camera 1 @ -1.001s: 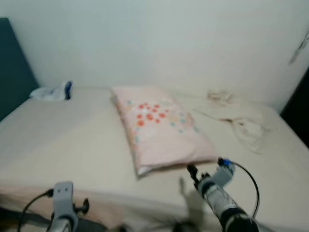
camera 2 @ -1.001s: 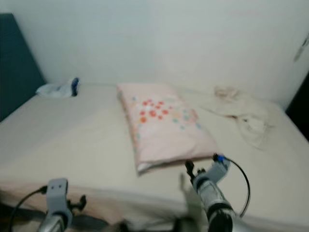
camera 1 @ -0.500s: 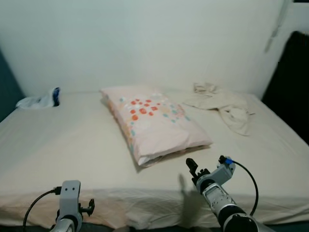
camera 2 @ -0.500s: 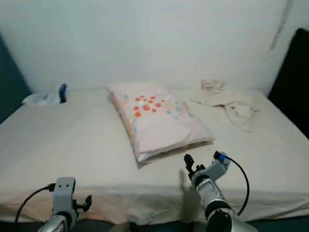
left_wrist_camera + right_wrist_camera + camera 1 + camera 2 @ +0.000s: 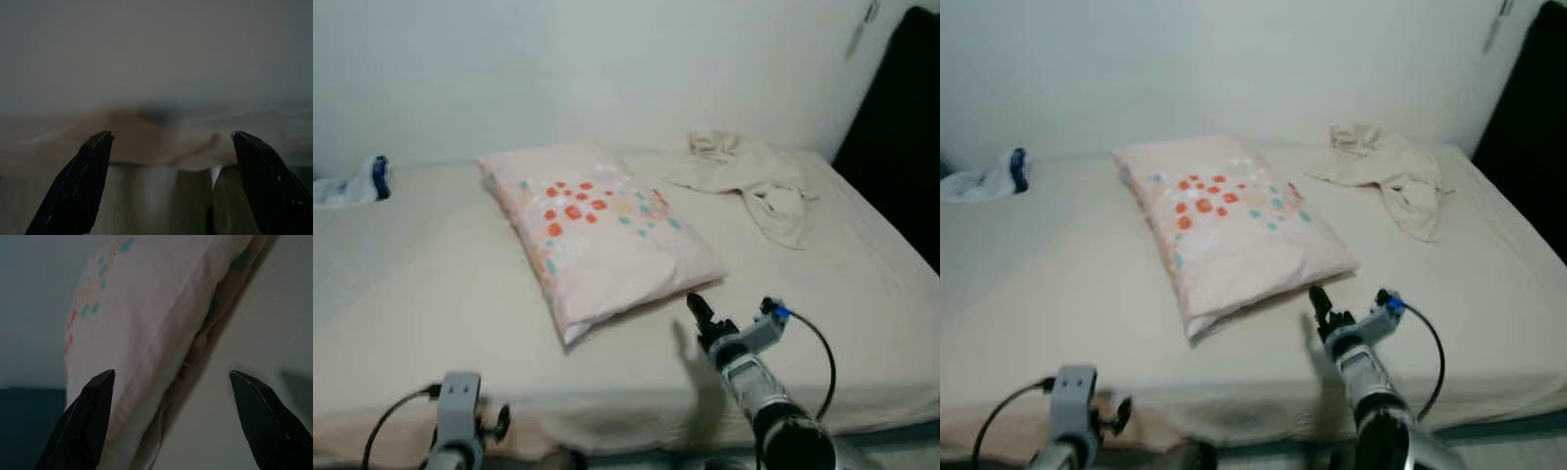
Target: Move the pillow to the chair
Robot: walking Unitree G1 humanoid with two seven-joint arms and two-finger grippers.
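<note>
A pale pink pillow [image 5: 597, 235] with red and teal dots lies across the middle of the bed [image 5: 421, 274]. My right gripper [image 5: 697, 311] hovers just off the pillow's near right corner, fingers open and empty. In the right wrist view the pillow's open edge [image 5: 156, 357] sits close ahead between the black fingertips [image 5: 93, 401]. My left gripper [image 5: 171, 142] is open and low at the bed's front edge, with the left wrist [image 5: 460, 411] at the bottom left.
A crumpled beige cloth [image 5: 754, 181] lies on the bed's far right. A white and blue bundle [image 5: 352, 184] sits at the far left by the wall. A dark panel [image 5: 901, 108] stands to the right of the bed.
The camera has swung right and tilted down, so the bed and pillow shifted left in view. My right gripper has drawn closer to the pillow's near corner.
</note>
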